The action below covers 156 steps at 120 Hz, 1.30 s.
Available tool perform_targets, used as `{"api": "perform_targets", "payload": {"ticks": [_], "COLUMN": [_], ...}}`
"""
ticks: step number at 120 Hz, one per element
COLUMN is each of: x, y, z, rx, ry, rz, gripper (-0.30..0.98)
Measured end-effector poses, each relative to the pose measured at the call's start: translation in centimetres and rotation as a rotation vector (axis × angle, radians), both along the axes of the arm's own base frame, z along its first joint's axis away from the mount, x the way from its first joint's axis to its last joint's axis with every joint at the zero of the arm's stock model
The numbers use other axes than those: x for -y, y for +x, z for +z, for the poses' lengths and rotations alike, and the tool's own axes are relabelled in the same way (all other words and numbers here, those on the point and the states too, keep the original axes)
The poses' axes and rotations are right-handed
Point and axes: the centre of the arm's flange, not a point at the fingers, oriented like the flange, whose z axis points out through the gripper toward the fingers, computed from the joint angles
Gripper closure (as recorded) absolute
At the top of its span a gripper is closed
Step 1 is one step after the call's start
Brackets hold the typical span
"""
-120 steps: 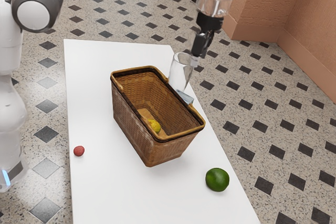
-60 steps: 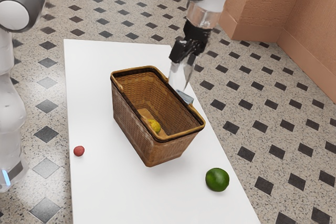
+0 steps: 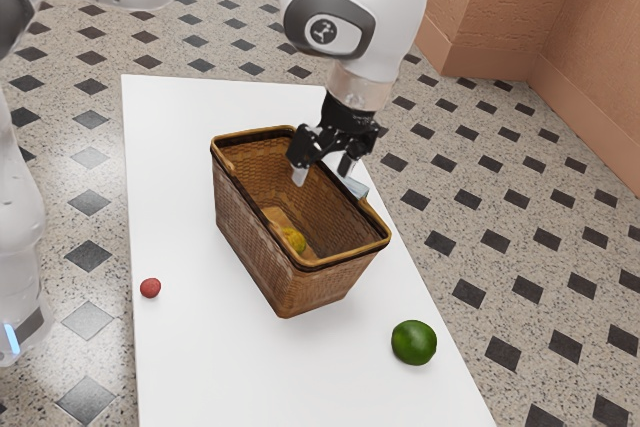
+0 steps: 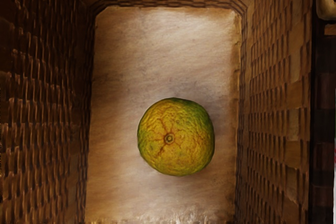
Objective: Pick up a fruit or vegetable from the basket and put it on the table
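In the exterior view, my gripper (image 3: pixel 322 174) hangs over the basket (image 3: pixel 247 251), fingers spread wide and pointing down, with nothing between them. The yellow-green fruit (image 3: pixel 293 240) lies below them in the basket, toward the end nearer the camera, apart from my fingertips. The basket stands on the white table (image 3: pixel 190 367). A small red fruit (image 3: pixel 150 288) rests on the table toward the exterior view's left, and a dark green fruit (image 3: pixel 413 343) sits toward its right, both outside the basket. A pale piece (image 3: pixel 353 186), partly hidden, shows beside the basket's rim; I cannot tell what it is.

In the wrist view, I look down between woven walls at the yellow-green fruit on the basket's pale floor, its round scar facing me. It lies clear of both long walls, nearer to one.
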Motion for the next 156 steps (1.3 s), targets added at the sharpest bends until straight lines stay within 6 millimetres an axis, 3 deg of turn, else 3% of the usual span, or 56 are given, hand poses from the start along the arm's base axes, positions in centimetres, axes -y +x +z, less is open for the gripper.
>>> {"api": "perform_targets", "payload": {"ticks": [16, 28, 37, 47, 72, 87, 102, 132, 156], "x": [1.1, 0.5, 1.1, 2.2, -0.7, 1.3, 1.8, 1.9, 0.9], "y": [-0.2, -0.2, -0.3, -1.3, -1.4, -4.0, -4.5, -4.3, -4.6], "z": [0.0, -0.1, -0.3, -0.6, -0.6, -2.5, -3.8, -4.9, -5.6], "rx": [0.009, 0.011, 0.008, -0.002, -0.049, -0.105, -0.141, -0.158, -0.116], "ry": [-0.006, 0.013, 0.028, 0.040, 0.079, 0.091, 0.065, -0.002, -0.055], "rz": [-0.056, -0.142, -0.230, -0.382, -0.828, -1.112, -1.334, -1.660, -1.772], "gripper": [0.00, 0.00, 0.00, 0.00, 0.00, 0.00, 0.00, 0.01, 0.02]}}
